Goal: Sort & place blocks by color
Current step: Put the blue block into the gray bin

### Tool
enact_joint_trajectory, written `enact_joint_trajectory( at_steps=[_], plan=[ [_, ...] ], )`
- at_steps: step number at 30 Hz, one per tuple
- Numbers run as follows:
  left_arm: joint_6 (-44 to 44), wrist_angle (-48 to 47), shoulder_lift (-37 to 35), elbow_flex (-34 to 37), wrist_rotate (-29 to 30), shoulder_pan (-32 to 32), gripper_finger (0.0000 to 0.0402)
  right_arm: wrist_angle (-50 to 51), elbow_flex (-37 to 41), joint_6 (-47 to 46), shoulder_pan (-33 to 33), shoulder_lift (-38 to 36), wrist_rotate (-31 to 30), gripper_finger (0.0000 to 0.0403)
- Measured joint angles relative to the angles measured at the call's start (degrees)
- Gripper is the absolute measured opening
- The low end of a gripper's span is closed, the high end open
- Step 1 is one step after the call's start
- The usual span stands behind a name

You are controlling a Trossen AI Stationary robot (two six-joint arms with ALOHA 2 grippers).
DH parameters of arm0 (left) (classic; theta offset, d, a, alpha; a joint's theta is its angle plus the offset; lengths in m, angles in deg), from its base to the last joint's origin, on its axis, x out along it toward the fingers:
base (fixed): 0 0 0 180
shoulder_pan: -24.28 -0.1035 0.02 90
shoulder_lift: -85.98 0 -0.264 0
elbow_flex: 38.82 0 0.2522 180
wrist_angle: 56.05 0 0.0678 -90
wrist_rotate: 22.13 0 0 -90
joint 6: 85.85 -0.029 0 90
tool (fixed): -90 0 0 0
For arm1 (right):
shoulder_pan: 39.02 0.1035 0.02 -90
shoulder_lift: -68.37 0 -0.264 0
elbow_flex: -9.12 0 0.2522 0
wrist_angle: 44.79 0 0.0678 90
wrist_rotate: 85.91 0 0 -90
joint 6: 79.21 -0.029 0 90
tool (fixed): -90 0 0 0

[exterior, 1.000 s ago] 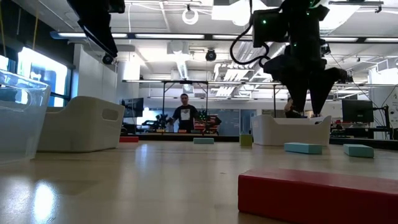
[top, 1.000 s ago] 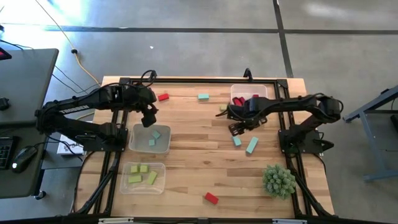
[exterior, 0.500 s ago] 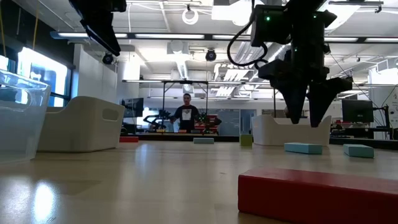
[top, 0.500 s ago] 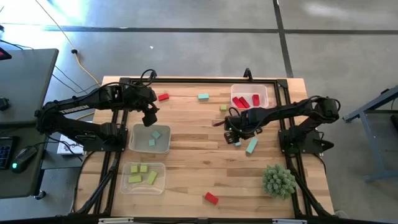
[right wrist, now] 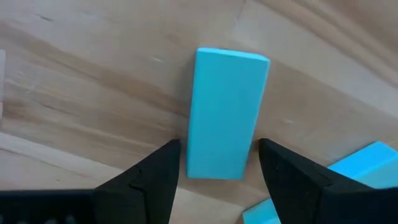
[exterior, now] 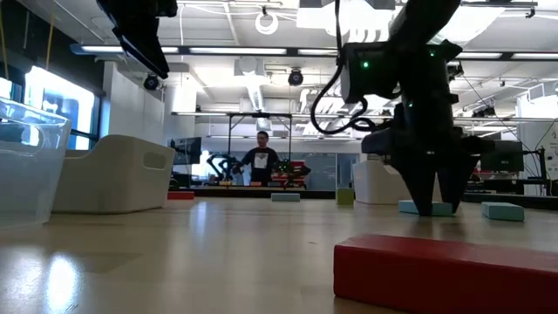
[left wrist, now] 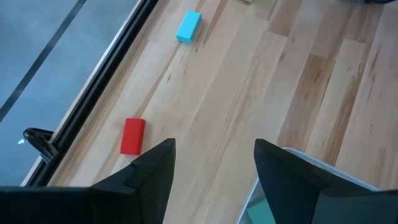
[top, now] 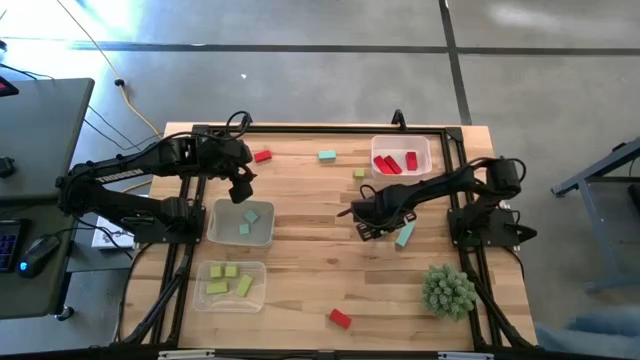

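A teal bar (right wrist: 227, 114) lying flat on the table (top: 300, 215), toward three o'clock from centre, is straddled by the right gripper (right wrist: 216, 165), jaws wide and nothing yet held. Pickup is judged to be the step in hand; closing and a lift are called for next. The left gripper (left wrist: 214, 163) is held wide and empty above the teal tray (top: 214, 226) at nine o'clock.

The right gripper (top: 368, 228) is lowered to the tabletop with fingers spread, while the left gripper (top: 242, 190) is held raised, fingers parted
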Motion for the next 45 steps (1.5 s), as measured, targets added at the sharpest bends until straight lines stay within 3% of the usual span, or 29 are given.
enact_joint_trajectory(
  at_steps=[4, 10, 18, 25, 45],
  plan=[
    [0.82, -0.02, 0.0, 0.0, 0.0, 0.0, 0.0209, -0.51, -0.24, -0.46, 0.0, 0.64, 0.23, 0.0186],
    [2.01, -0.02, 0.0, 0.0, 0.0, 0.0, 0.0209, -0.95, -0.2, -0.41, 0.0, 0.64, 0.06, 0.0097],
    [3.97, -0.02, 0.0, 0.0, -0.04, 0.0, 0.0209, -0.56, -0.74, 2.64, -0.02, 0.56, 0.38, 0.0096],
    [9.84, 0.24, -0.02, 0.02, -3.35, 0.0, 0.0209, -0.67, -6.67, 8.18, -0.04, 0.77, -0.43, 0.0096],
    [29.97, 5.28, 0.63, 0.02, -9.53, 0.01, 0.0209, -0.21, -29.09, 32.28, -0.04, 0.68, -14.64, 0.0096]
  ],
)
